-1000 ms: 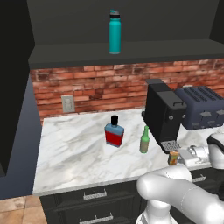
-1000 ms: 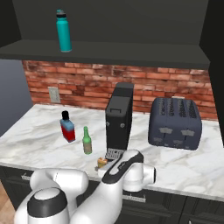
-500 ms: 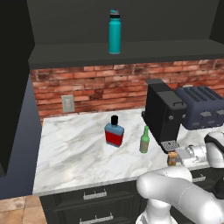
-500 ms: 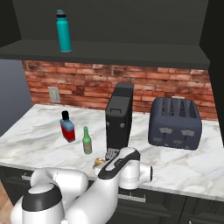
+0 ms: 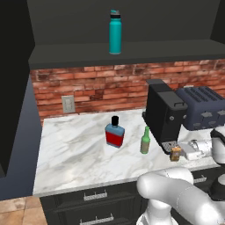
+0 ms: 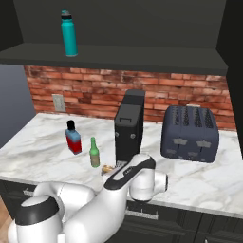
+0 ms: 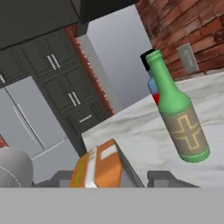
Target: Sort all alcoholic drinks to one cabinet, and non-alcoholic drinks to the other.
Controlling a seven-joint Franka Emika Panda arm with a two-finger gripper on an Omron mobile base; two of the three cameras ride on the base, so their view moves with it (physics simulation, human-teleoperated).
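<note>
A small orange-yellow carton [image 7: 98,168] is held just above the counter in front of the coffee machine, and my gripper [image 7: 101,181] is shut on it, a dark finger against each side. The carton [image 5: 176,154] sits at the tip of my hand, near the counter's front edge [image 6: 107,168]. Just left of it stands the slim green bottle [image 5: 145,142] [image 6: 95,154] [image 7: 179,118] with a tan label. Farther left is the flat blue flask [image 5: 114,134] [image 6: 73,139], partly hidden behind the green bottle in the hand view. The tall teal bottle [image 5: 115,33] [image 6: 69,34] stands up on the open dark cabinet shelf.
A black coffee machine [image 5: 165,114] [image 6: 129,128] rises right behind the carton. A dark toaster [image 5: 202,107] [image 6: 190,128] sits to its right. The marble counter [image 5: 74,149] runs to a brick wall with an outlet [image 5: 67,104].
The jaws have narrowed from wide open onto the carton's sides. The arm has raised the carton slightly, and the bottles have stayed in place.
</note>
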